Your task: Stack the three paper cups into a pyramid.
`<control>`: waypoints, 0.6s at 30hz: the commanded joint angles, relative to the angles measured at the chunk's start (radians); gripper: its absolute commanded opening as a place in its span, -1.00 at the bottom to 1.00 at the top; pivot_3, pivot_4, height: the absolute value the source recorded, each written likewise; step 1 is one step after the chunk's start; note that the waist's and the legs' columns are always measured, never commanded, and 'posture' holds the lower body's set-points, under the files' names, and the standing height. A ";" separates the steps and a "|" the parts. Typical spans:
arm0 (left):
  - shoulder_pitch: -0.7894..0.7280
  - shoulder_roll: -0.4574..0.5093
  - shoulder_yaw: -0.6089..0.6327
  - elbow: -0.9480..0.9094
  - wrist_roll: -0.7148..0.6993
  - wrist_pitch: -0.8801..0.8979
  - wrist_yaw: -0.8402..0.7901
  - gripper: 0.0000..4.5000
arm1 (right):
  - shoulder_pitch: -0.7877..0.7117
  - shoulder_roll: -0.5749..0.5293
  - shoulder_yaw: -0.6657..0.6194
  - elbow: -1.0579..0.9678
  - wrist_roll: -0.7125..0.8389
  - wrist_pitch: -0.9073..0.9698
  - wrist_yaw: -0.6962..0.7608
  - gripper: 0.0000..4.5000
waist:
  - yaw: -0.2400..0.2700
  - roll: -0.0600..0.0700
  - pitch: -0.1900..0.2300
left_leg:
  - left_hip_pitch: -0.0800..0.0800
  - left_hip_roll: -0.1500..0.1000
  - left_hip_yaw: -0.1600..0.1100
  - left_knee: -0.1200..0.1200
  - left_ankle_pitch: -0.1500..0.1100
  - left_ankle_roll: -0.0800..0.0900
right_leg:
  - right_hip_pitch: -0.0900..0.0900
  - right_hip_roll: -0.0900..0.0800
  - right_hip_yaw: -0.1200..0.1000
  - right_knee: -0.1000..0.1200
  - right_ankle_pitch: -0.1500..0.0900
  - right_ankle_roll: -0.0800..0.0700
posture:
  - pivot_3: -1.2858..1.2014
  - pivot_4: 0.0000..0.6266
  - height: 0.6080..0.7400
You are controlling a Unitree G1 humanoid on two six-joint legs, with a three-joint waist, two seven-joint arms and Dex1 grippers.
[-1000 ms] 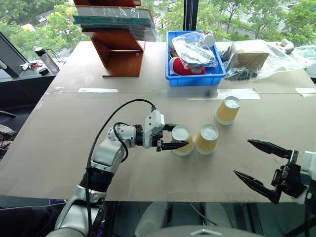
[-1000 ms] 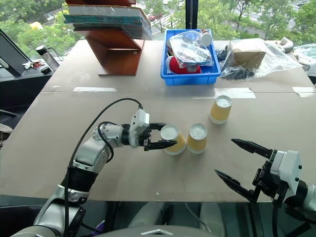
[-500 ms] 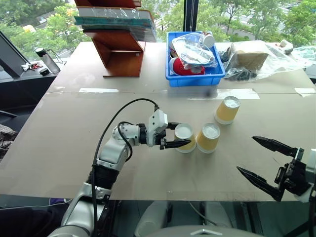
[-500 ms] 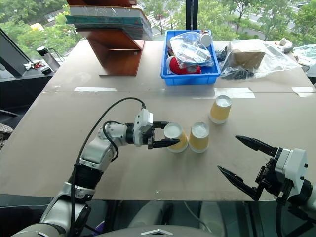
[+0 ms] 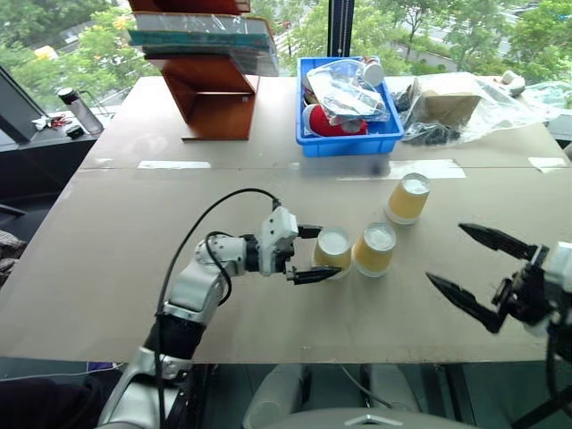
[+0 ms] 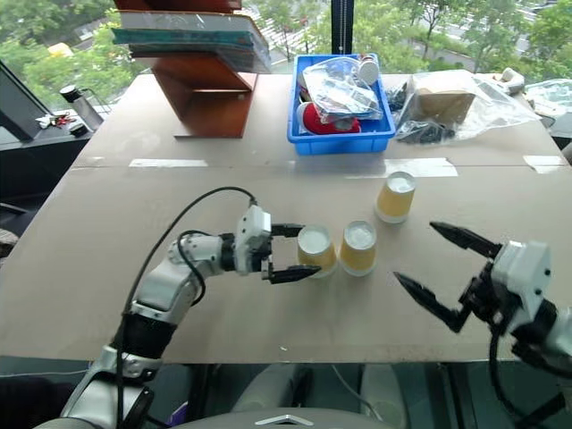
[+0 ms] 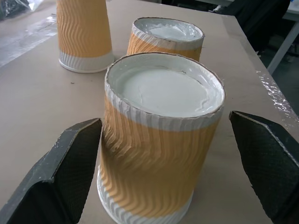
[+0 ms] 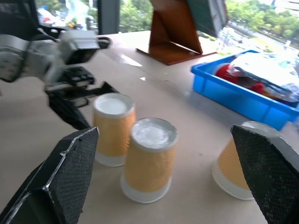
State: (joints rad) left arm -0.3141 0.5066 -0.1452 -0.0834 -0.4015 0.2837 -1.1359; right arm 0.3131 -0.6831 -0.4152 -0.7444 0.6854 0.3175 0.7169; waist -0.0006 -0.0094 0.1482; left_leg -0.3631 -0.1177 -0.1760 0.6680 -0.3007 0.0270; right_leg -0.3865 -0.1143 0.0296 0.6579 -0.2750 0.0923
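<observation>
Three paper cups stood upside down, white bases up, on the brown table (image 5: 107, 250), none stacked on another. The first cup (image 5: 332, 251) and the second cup (image 5: 374, 248) sat just beside each other near the table's middle, the second at three o'clock of the first. The third cup (image 5: 407, 197) stood apart from that pair, at about one o'clock of the second cup, toward the far side. The left gripper (image 5: 308, 254) reached in from nine o'clock with its two black fingers spread wide, one on either side of the first cup; in the left wrist view a gap showed between each finger and the cup's rippled wall, so the cup was let go and stood on its own. The right gripper (image 5: 472, 267) hung near the table's near edge at about four o'clock of the second cup, its fingers splayed wide and holding nothing, well apart from all three cups. Beyond the cups, at twelve o'clock, a blue bin (image 5: 349, 134) held bagged items, with a wooden stand (image 5: 214, 94) at its ten o'clock.
</observation>
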 commanded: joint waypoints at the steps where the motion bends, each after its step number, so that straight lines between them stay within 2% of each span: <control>1: 0.065 0.095 0.127 -0.150 -0.119 0.085 -0.017 0.99 | -0.135 -0.006 0.065 0.077 -0.037 0.095 -0.117 1.00 | -0.006 0.000 0.000 | 0.000 0.000 0.000 -0.001 0.000 0.000 | 0.000 0.000 0.000 0.000 0.000 0.000 | 0.03 -0.52 1.00; 4: 0.123 0.172 0.227 -0.249 -0.223 0.173 -0.003 0.99 | -0.296 0.026 0.128 0.225 -0.158 0.128 -0.240 1.00 | -0.011 -0.001 0.001 | 0.000 0.000 0.001 -0.001 0.000 0.000 | -0.001 0.000 0.001 -0.001 0.000 0.000 | 0.03 -0.52 1.00; 6: 0.165 0.220 0.314 -0.348 -0.343 0.248 0.001 0.99 | -0.379 0.050 0.167 0.296 -0.171 0.155 -0.260 1.00 | 0.010 -0.001 0.003 | -0.001 -0.001 -0.001 -0.001 0.000 0.000 | -0.001 -0.001 -0.001 -0.001 0.000 0.000 | 0.03 -0.52 1.00; 8: 0.195 0.253 0.376 -0.416 -0.420 0.305 0.026 0.99 | -0.443 0.067 0.202 0.347 -0.186 0.170 -0.260 1.00 | 0.002 -0.003 0.004 | -0.002 0.000 -0.001 -0.002 0.000 0.000 | -0.002 -0.001 -0.001 -0.002 0.000 0.000 | 0.03 -0.52 1.00; 10: 0.221 0.277 0.398 -0.456 -0.428 0.319 0.048 0.99 | -0.494 0.077 0.229 0.386 -0.193 0.181 -0.246 1.00 | 0.002 -0.003 0.004 | -0.005 0.000 0.001 -0.002 0.000 0.000 | -0.007 -0.001 0.001 -0.001 0.000 0.000 | 0.03 -0.52 1.00; 18: 0.358 0.263 0.469 -0.559 -0.479 0.319 0.140 0.99 | -0.632 0.120 0.288 0.540 -0.255 0.182 -0.239 1.00 | -0.010 -0.002 0.004 | -0.005 0.000 0.002 -0.002 0.000 0.000 | -0.008 -0.001 0.001 -0.001 0.000 0.000 | 0.03 -0.52 1.00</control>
State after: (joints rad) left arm 0.0338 0.7664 0.2841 -0.6069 -0.8659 0.6227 -1.0028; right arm -0.2962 -0.5675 -0.1249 -0.2020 0.4389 0.5107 0.4741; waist -0.0111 -0.0116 0.1524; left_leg -0.3685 -0.1180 -0.1743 0.6655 -0.3007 0.0269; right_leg -0.3943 -0.1150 0.0312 0.6569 -0.2751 0.0919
